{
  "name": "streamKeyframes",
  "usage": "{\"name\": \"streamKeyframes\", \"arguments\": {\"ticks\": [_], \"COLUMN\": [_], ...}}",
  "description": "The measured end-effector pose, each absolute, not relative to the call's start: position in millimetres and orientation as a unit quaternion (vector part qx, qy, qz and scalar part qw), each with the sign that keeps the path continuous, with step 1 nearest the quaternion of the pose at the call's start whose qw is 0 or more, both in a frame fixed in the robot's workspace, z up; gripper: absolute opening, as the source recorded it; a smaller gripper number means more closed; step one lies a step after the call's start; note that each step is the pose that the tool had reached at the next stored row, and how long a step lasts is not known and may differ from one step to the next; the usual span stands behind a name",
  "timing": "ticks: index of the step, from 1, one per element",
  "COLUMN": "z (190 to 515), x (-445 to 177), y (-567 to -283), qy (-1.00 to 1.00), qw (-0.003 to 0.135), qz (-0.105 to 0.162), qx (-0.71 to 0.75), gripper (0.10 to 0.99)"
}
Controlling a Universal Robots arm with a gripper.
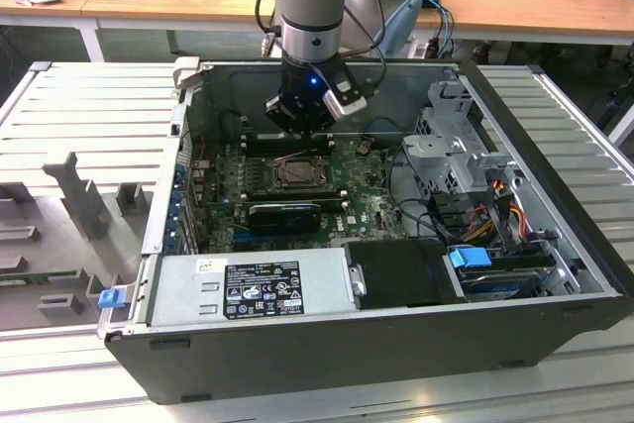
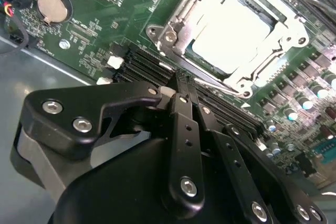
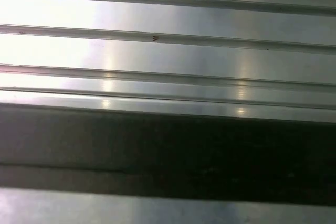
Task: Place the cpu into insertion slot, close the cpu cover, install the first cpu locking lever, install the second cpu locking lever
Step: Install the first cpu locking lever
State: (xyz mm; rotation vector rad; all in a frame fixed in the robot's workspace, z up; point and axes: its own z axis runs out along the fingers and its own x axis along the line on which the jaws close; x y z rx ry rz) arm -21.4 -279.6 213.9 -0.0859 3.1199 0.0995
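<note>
The cpu [image 2: 228, 32] lies flat in the insertion slot, its silver top glaring under the light. The cpu cover [image 2: 286, 56] is down around it as a metal frame. A thin wire locking lever [image 2: 218, 84] runs along the socket edge nearest my fingertips. My gripper [image 2: 181, 85] is shut, with its black fingers pressed together and nothing visible between them, the tips just short of that lever. In the exterior view the gripper [image 1: 302, 116] hangs inside the open computer case, just behind the socket [image 1: 295, 173] on the green board.
Long black memory slots [image 2: 142, 64] lie under the fingertips, with a coin battery [image 2: 54, 6] off to one side. The case holds a power supply [image 1: 253, 289], a drive cage [image 1: 451, 146] and loose cables [image 1: 495, 205]. The case stands on a ribbed metal table [image 3: 168, 51].
</note>
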Motion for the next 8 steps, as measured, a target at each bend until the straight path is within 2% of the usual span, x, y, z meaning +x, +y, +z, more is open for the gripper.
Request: {"name": "streamKeyframes", "arguments": {"ticks": [8], "z": [210.2], "x": [-19.7], "y": [-281.6], "qy": [0.999], "qw": [0.01], "qz": [0.032], "qx": [-0.028], "gripper": [0.106]}}
